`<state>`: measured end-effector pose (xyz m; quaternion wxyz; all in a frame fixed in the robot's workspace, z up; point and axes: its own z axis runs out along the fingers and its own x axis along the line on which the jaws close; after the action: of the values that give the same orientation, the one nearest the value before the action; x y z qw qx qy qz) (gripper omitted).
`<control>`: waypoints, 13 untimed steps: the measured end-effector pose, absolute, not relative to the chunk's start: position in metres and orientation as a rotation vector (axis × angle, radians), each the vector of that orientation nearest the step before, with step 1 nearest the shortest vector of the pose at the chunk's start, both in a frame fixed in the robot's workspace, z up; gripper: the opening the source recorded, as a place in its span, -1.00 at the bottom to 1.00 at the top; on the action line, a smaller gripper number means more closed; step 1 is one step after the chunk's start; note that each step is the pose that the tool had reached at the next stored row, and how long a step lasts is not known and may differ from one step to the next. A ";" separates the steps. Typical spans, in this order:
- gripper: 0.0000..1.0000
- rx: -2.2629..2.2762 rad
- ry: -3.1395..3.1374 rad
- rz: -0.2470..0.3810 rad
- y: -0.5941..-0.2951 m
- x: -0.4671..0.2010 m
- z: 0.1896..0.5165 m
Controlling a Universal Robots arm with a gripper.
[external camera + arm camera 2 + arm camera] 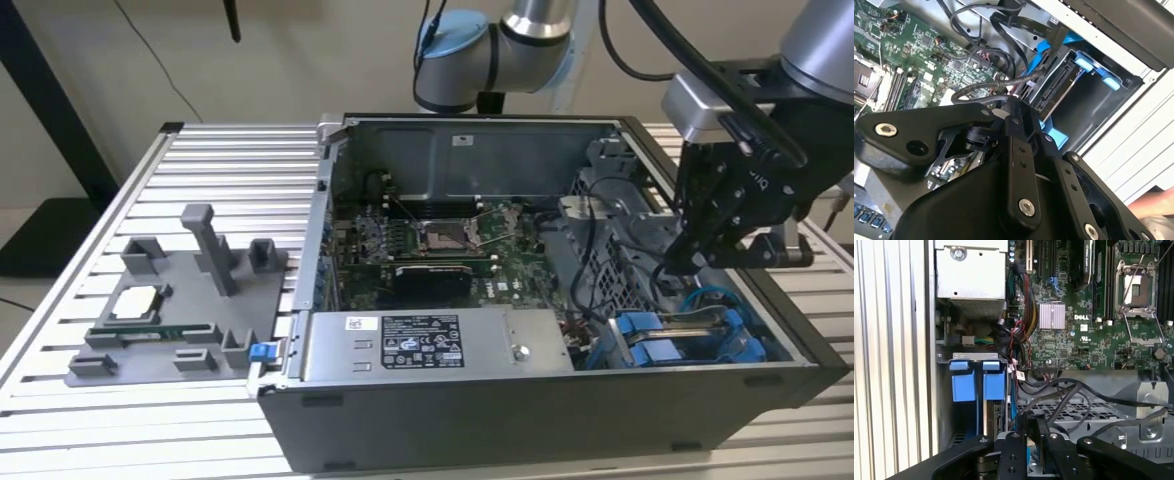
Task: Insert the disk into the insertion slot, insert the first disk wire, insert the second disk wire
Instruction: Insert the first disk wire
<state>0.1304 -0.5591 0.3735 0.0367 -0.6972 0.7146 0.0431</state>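
The disk [1056, 87], silver in a bright blue carrier, sits inside the insertion slot [694, 345], the grey bay at the case's corner on the exterior view's right. Its blue tabs [979, 385] stand at the bay's mouth. My gripper [694, 262] hangs just above the bay, beside the disk's connector edge. Its fingers [1014, 445] stand close together, and a black disk wire [984, 87] runs out from between them toward the disk. The gripper's tip [1006, 107] is partly hidden by its own black links.
A grey labelled power-supply box [427, 345] lies along the case's near side, beside the bay. The motherboard with its silver processor socket [441, 235] fills the case floor. Loose black cables [1074, 395] cross over the metal cage. A grey fixture [174, 300] stands on the slatted table.
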 end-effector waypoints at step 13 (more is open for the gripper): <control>-1.00 -2.137 2.200 0.129 -0.575 0.137 0.371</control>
<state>0.1365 -0.5745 0.3706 0.0358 -0.6958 0.7161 0.0420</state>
